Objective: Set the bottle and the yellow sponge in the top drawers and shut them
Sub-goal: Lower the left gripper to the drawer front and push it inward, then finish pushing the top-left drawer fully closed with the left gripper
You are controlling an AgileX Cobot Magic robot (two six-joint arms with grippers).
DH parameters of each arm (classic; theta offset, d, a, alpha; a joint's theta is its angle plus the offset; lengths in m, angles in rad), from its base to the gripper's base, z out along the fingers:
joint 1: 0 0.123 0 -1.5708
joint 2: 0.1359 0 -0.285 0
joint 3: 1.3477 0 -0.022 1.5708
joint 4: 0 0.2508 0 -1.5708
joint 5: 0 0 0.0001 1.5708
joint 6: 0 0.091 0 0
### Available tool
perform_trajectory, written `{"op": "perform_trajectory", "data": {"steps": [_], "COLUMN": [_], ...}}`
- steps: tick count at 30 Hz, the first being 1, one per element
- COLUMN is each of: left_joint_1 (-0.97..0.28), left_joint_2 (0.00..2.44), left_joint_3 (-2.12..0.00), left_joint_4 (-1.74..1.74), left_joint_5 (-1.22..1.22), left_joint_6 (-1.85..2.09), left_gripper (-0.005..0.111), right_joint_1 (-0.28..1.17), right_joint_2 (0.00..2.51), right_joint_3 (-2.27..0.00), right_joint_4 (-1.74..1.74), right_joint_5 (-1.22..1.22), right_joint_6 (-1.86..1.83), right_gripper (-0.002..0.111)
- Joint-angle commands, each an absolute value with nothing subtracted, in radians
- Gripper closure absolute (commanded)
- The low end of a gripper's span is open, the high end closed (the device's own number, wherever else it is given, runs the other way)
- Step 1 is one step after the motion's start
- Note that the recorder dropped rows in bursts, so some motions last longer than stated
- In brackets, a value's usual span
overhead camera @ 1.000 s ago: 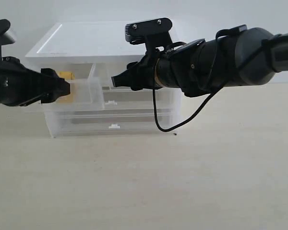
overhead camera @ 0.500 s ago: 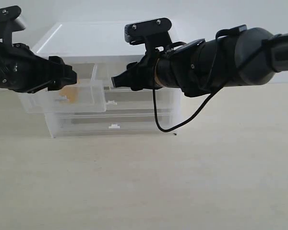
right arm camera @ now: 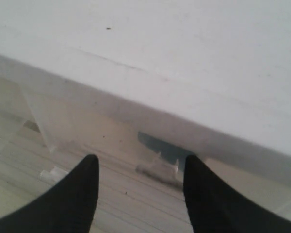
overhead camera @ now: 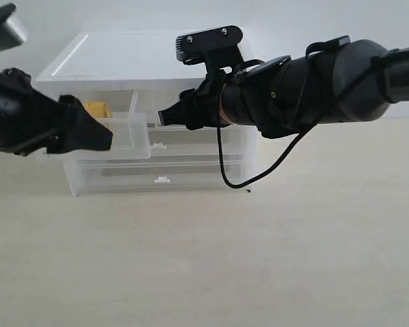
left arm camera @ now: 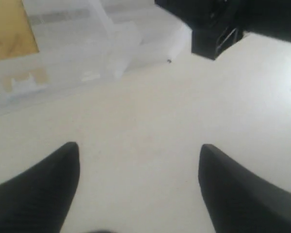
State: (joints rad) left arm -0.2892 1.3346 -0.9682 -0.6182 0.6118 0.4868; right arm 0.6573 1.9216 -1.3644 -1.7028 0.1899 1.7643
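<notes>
- Worktop (overhead camera: 259, 259): pale and matt, carrying the chest and running under both arms.
- Drawer chest (overhead camera: 123, 61): translucent white plastic, standing at the back of the worktop. Two half-width drawers are sitting on top, with full-width drawers (overhead camera: 123, 174) lying below them.
- Right arm (overhead camera: 327, 82): black, reaching in from the right across the front of the chest, with a camera (overhead camera: 211, 42) riding on its wrist.
- Left arm (overhead camera: 20, 122): black, coming in from the left at the height of the top row.
- Left top drawer (overhead camera: 129, 133): standing pulled out towards the viewer and holding the sponge.
- Right top drawer (overhead camera: 148, 107): sitting back under the lid of the chest and looking pushed in; the right hand is covering much of its front.
- Right hand (right arm camera: 140, 158): fingers standing apart with nothing between them, hovering just in front of the right top drawer.
- Left hand (left arm camera: 139, 147): fingers standing apart and gripping nothing, with bare worktop showing between them. It is hanging just in front of the left top drawer; whether it is touching cannot be told.
- Cable (overhead camera: 259, 174): black, drooping in a loop from the right arm before the chest.
- Yellow sponge (overhead camera: 95, 109): lying inside the left top drawer, towards its back.
- Bottle (right arm camera: 160, 145): showing only as a teal-blue patch through the plastic of the right top drawer.
</notes>
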Motion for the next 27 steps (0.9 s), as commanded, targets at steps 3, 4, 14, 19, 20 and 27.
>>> {"op": "perform_trajectory", "data": {"steps": [3, 4, 14, 19, 20, 27], "left_joint_1": [-0.292, -0.292, -0.292, -0.292, -0.292, -0.292], "left_joint_2": [1.504, 1.519, 1.62, 1.644, 1.653, 1.734], "left_joint_3": [-0.964, -0.964, -1.017, -1.089, -1.104, -1.202], "left_joint_4": [-0.601, -0.601, -0.601, -0.601, -0.601, -0.603], "left_joint_5": [0.469, 0.442, 0.172, 0.145, 0.138, 0.133], "left_joint_6": [0.486, 0.486, 0.535, 0.535, 0.535, 0.535], "left_gripper": [0.044, 0.044, 0.044, 0.044, 0.044, 0.044], "right_joint_1": [0.647, 0.647, 0.647, 0.647, 0.647, 0.647], "right_joint_2": [1.953, 1.953, 1.953, 1.953, 1.953, 1.953], "right_joint_3": [-1.396, -1.396, -1.396, -1.396, -1.396, -1.396], "right_joint_4": [-1.744, -1.744, -1.744, -1.744, -1.744, -1.744], "right_joint_5": [0.137, 0.134, 0.101, 0.094, 0.094, 0.094], "right_joint_6": [1.754, 1.754, 1.75, 1.75, 1.75, 1.75], "right_gripper": [0.06, 0.06, 0.06, 0.06, 0.06, 0.06]}}
